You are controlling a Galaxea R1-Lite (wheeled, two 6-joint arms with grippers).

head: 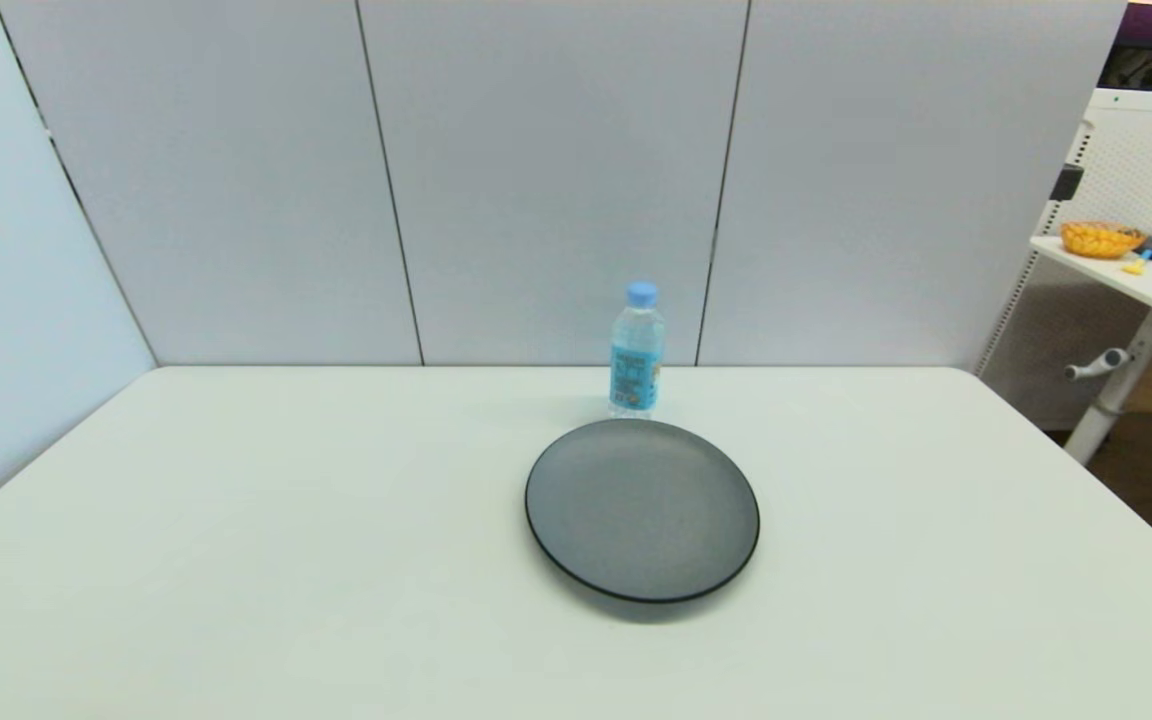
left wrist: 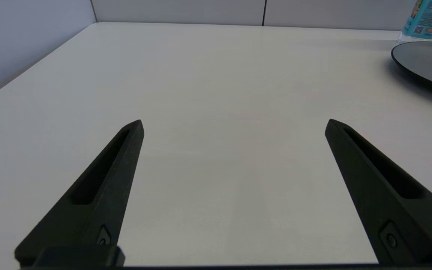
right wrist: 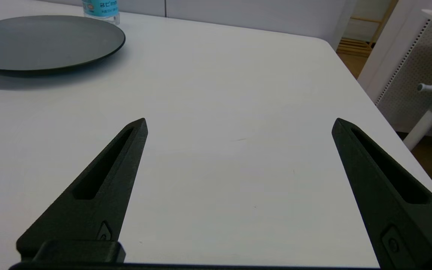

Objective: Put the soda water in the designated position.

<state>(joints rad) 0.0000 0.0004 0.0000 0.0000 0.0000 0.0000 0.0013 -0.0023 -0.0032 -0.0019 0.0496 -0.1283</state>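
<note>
Head camera high, facing down toward 12 o'clock, both wrist cameras low over table (head: 236, 560), all sharing plate (head: 642, 508) and bottle (head: 635, 350)

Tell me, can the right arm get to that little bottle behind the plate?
Probably yes: the right gripper is open over bare table, and only the low dark plate lies before the upright soda water.

The soda water (head: 635, 350), a small clear bottle with a light blue cap and blue label, stands upright just behind the dark plate (head: 642, 508).
</note>
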